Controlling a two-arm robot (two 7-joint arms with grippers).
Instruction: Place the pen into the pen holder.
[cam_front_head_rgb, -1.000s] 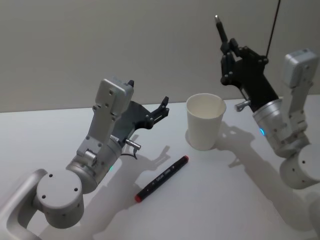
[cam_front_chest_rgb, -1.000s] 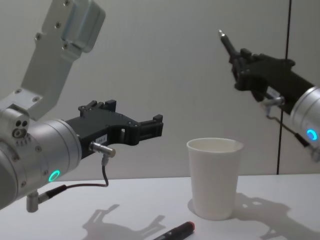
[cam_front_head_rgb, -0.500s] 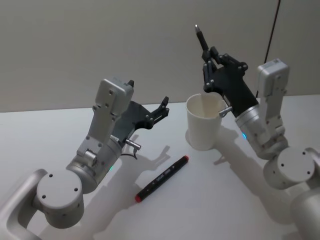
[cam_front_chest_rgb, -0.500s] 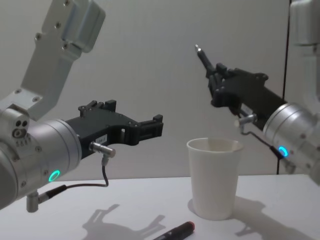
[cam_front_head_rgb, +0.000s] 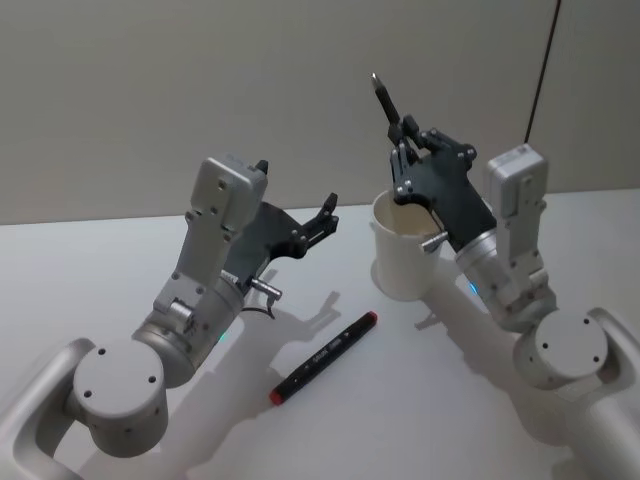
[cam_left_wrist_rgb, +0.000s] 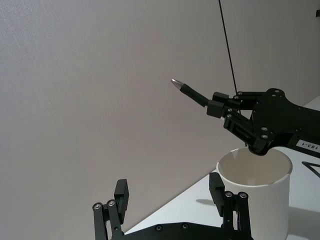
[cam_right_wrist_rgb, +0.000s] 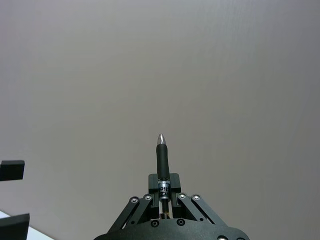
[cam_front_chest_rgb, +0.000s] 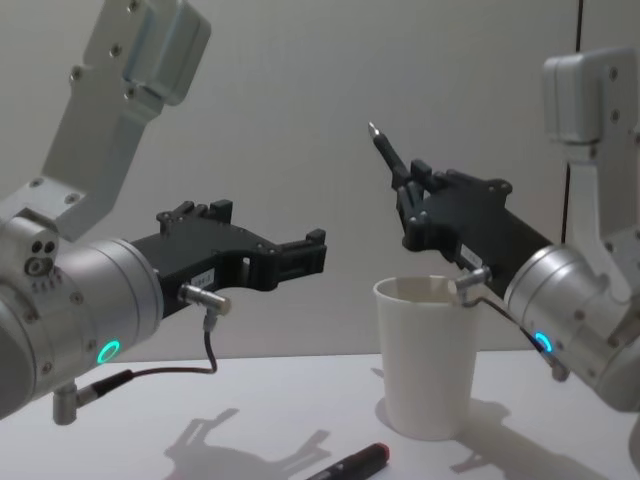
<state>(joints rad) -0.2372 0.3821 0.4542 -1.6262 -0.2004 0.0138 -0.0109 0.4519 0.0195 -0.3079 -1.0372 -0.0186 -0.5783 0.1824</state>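
My right gripper (cam_front_head_rgb: 405, 140) is shut on a black pen (cam_front_head_rgb: 383, 100) whose silver tip points up and away. It hovers just above the rim of the pen holder (cam_front_head_rgb: 405, 262), a white paper cup standing on the table. From the chest, the pen (cam_front_chest_rgb: 388, 153) sticks up out of the right gripper (cam_front_chest_rgb: 408, 187) over the cup (cam_front_chest_rgb: 428, 370). In the right wrist view the pen (cam_right_wrist_rgb: 161, 159) stands between the fingers. My left gripper (cam_front_head_rgb: 308, 222) hangs open in the air, left of the cup, holding nothing.
A black marker with red ends (cam_front_head_rgb: 325, 357) lies on the white table (cam_front_head_rgb: 120, 260) in front of the cup, between the two arms. A grey wall stands close behind. A thin black cable (cam_front_head_rgb: 540, 80) runs down the wall at the right.
My right arm has swung left and down with the pen, from well to the right of the cup to just over its rim. The left arm and the marker have not moved.
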